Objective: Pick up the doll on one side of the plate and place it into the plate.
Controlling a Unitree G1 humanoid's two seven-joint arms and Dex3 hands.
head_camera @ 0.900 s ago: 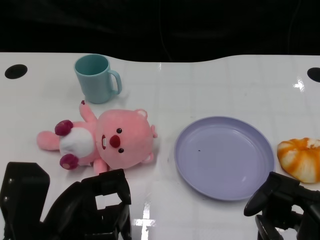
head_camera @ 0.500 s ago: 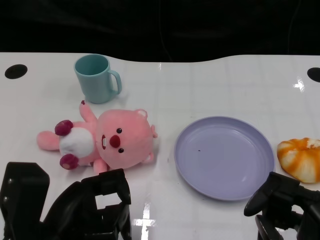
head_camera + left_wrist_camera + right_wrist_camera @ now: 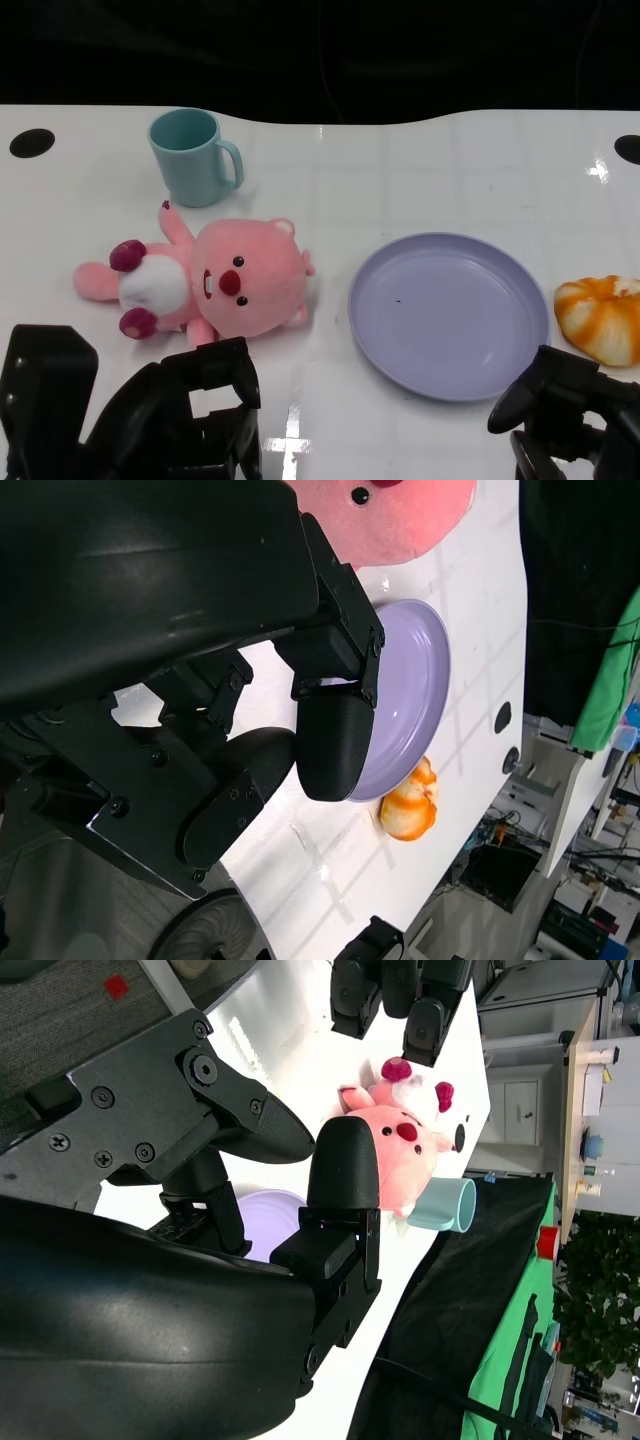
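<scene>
- Pink doll (image 3: 215,285) lies on its back on the white table (image 3: 420,170), left of centre in the head view, just beside the plate's left rim but not touching it.
- Lilac plate (image 3: 448,313) sits right of centre, nothing in it.
- Left hand (image 3: 175,415) at lower left of frame, low over the table just below the doll, fingers closed, holding nothing, not touching the doll.
- Right hand (image 3: 560,415) at lower right, just below the plate's lower right rim, fingers closed, holding nothing.
- Teal mug (image 3: 192,157) stands upright at upper left, above the doll, handle to the right.
- Orange-and-white bun (image 3: 602,317) at right edge, just beside the plate.
- Left wrist view: plate (image 3: 415,695) and bun (image 3: 410,805) beyond the fingers (image 3: 335,740).
- Right wrist view: doll (image 3: 400,1155) and mug (image 3: 445,1205) beyond the hand.
</scene>
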